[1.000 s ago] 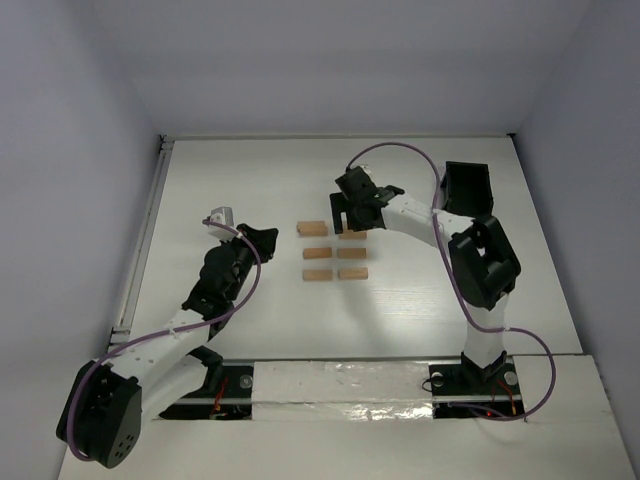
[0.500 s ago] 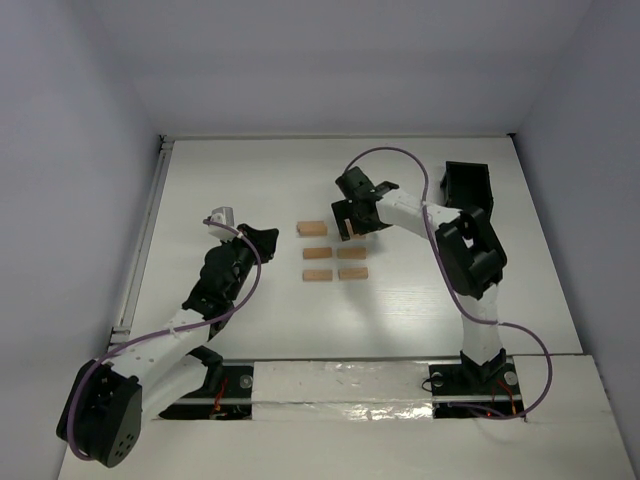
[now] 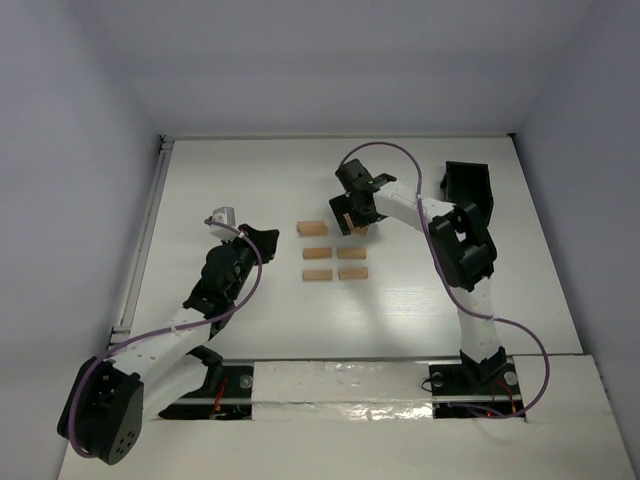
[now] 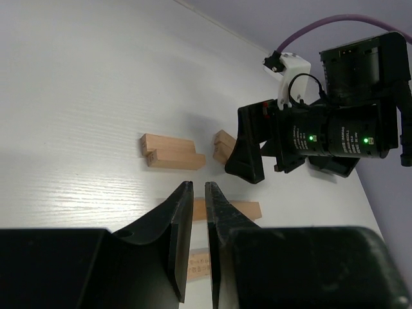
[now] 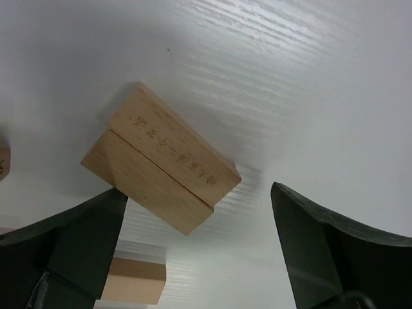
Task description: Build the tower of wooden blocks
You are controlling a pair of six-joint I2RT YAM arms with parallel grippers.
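Several light-tan wood blocks lie in rows mid-table, among them a block (image 3: 317, 253) and a block (image 3: 352, 273). At the back right, two blocks pressed together (image 5: 161, 168) rest on the table, seen also as a tan pair (image 3: 358, 229). My right gripper (image 3: 350, 218) hovers over this pair with its jaws wide open (image 5: 196, 193), touching nothing. A similar pair (image 4: 168, 152) lies at the back left. My left gripper (image 3: 262, 238) waits left of the rows. Its fingers (image 4: 198, 185) are nearly together with only a thin slit between them, and they hold nothing.
A small black box (image 3: 468, 190) stands at the back right, behind the right arm. A raised rail (image 3: 148, 230) runs along the table's left edge. Foil-taped mounts (image 3: 350, 385) line the near edge. White walls close in the back and the sides.
The right arm's elbow has swung left and back, and its gripper has come down closer to the back-right pair. Its jaws have widened a little. The left arm is still.
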